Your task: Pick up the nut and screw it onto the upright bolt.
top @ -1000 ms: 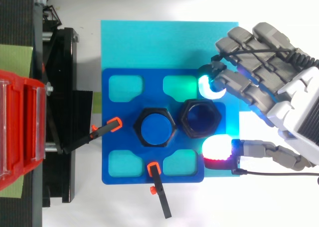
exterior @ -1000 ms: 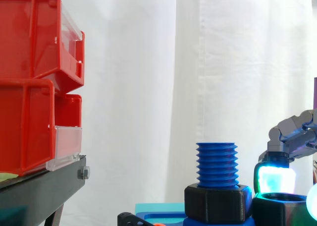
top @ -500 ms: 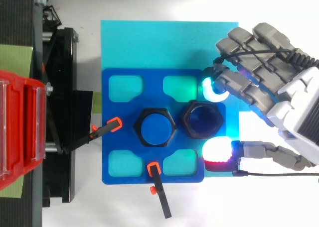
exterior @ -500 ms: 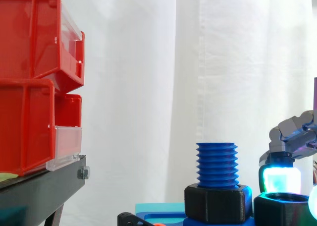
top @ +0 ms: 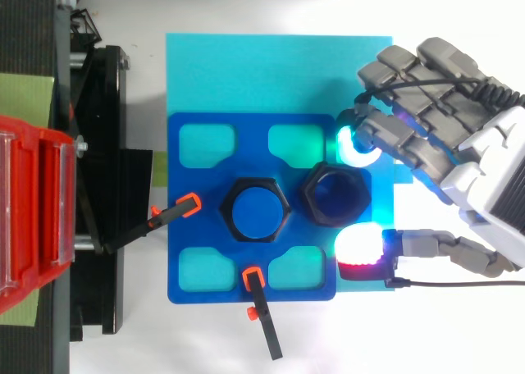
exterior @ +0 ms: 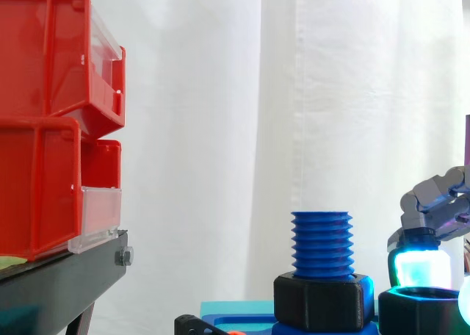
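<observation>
A blue threaded bolt stands upright on a blue fixture plate, with a black hex collar round its foot. The loose black nut lies flat on the plate just right of the bolt, its hole facing up. My hand reaches in from the right and is open. Its cyan fingertip hovers off the nut's far right corner. The red thumb pad sits off the near right corner. Neither pad clearly touches the nut. In the side view the cyan pad glows just behind the nut's rim.
Red bins are stacked on a black stand to the left. Two black clamps with orange tips hold the plate's left and near edges. A cyan mat lies under the plate.
The cyan fingertip has drifted slightly right, away from the bolt, and a little lower in the side view. The nut has slid slightly right; the bolt has stayed put.
</observation>
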